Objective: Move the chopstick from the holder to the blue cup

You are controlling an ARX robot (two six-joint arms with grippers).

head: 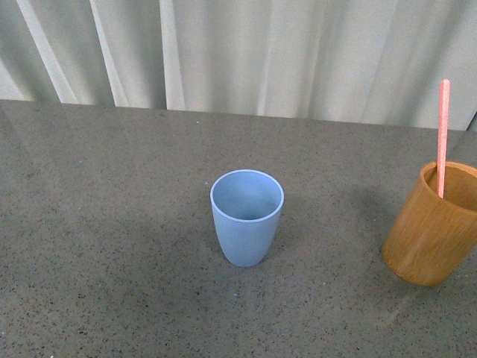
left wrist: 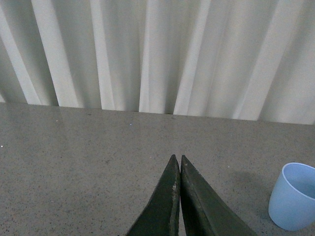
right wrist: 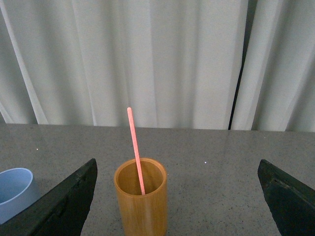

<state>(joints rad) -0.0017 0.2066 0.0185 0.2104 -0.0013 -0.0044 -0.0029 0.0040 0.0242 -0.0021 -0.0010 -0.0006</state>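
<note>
The light blue cup (head: 247,216) stands upright and empty at the middle of the grey table. The orange-brown wooden holder (head: 434,227) stands at the right edge of the front view, with one pink-red chopstick (head: 443,136) standing in it. Neither arm shows in the front view. In the right wrist view the holder (right wrist: 141,205) with the chopstick (right wrist: 135,147) stands between my wide-open right gripper (right wrist: 177,169) fingers, nearer the left one. My left gripper (left wrist: 177,158) is shut and empty over bare table, the blue cup (left wrist: 293,196) off to its side.
A pale pleated curtain (head: 298,52) hangs behind the table's far edge. The blue cup's rim (right wrist: 12,189) shows at the edge of the right wrist view, beside the holder. The speckled grey tabletop (head: 104,224) spreads around both cups.
</note>
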